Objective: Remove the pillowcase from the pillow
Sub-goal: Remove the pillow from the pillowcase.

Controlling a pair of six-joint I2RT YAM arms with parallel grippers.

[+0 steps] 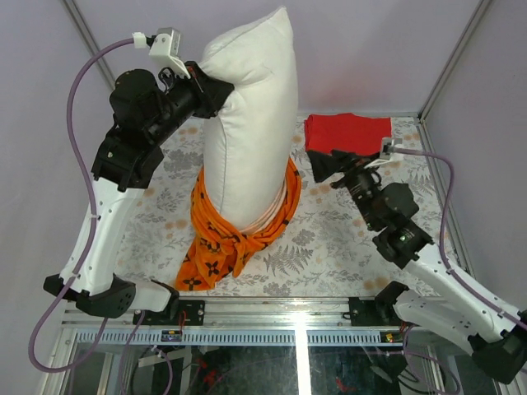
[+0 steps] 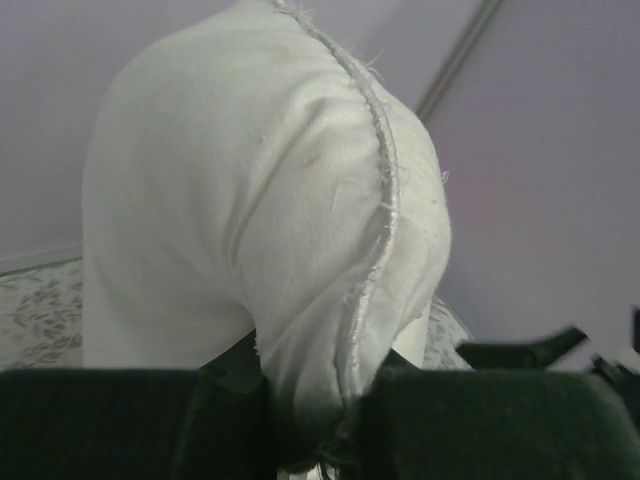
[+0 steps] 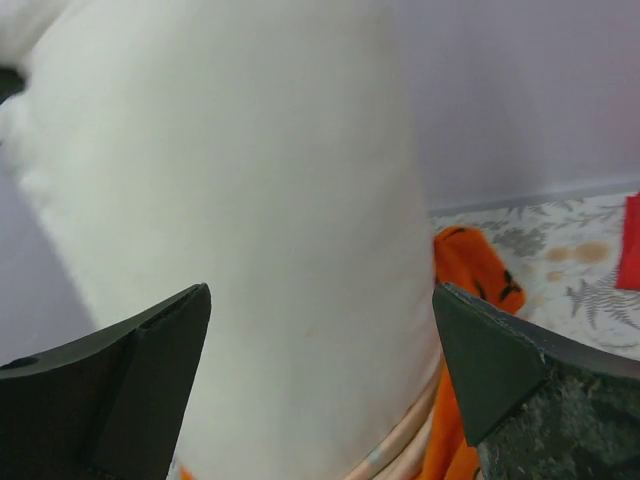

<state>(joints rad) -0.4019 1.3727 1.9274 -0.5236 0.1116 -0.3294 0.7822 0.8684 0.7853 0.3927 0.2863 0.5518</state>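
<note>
The white pillow (image 1: 251, 123) stands upright on its short end. My left gripper (image 1: 216, 89) is shut on its upper left corner, and in the left wrist view the seamed corner of the pillow (image 2: 250, 200) is pinched between the fingers of that gripper (image 2: 315, 420). The orange pillowcase (image 1: 226, 234) is bunched in a ring around the pillow's base, with a loose end trailing toward the table's front. My right gripper (image 1: 325, 169) hangs open just right of the pillow's lower part and holds nothing. Its wrist view shows the pillow (image 3: 250, 200) and pillowcase (image 3: 470, 270) beyond the spread jaws of the gripper (image 3: 320, 330).
A folded red cloth (image 1: 346, 132) lies at the back right, just behind my right gripper. The floral table covering (image 1: 329, 239) spans the table. Grey walls and metal posts close in the back and sides.
</note>
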